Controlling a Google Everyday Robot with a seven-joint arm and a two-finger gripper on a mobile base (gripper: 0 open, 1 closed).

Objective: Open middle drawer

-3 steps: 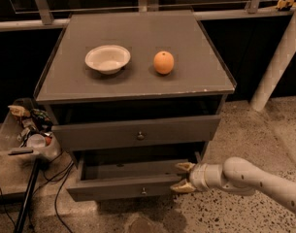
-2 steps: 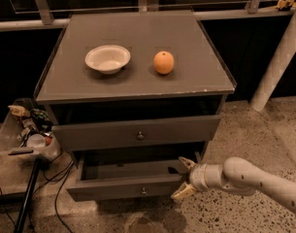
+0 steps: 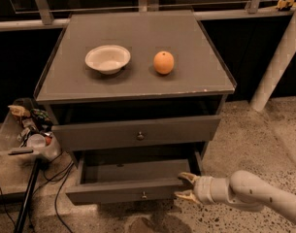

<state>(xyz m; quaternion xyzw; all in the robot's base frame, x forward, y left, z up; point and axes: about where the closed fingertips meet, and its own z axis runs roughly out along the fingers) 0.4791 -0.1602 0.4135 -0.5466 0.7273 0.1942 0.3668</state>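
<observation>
OK, gripper (image 3: 185, 186): low in the scene, near right, at the right end of the middle drawer's front.
arm (image 3: 256, 195): white, comes in from the right edge, roughly level with that front.
fingers (image 3: 187, 177): apart. One tip sits by the top edge of the front at its right corner, the other is lower, before the panel face. Whether either touches the wood: cannot tell.
middle drawer (image 3: 113, 193): lowest one in view, pulled well out toward the near side, with its shallow grey box open to view from above.
knob (image 3: 144, 195): centre of that front, left of the gripper and apart from it.
upper drawer (image 3: 176, 129): taller front just above, with its own small knob at centre. Out much less than the middle one. A dark gap lies between it and the worktop.
worktop (image 3: 138, 28): grey, flat.
bowl (image 3: 107, 58): white, upright, on the worktop left of centre.
orange (image 3: 163, 62): on the worktop, right of the bowl, not touching it.
bin (image 3: 7, 140): clear, left of the cabinet, holding mixed clutter.
cables (image 3: 60, 188): on the floor, near left.
post (image 3: 278, 62): white, tilted, far right.
</observation>
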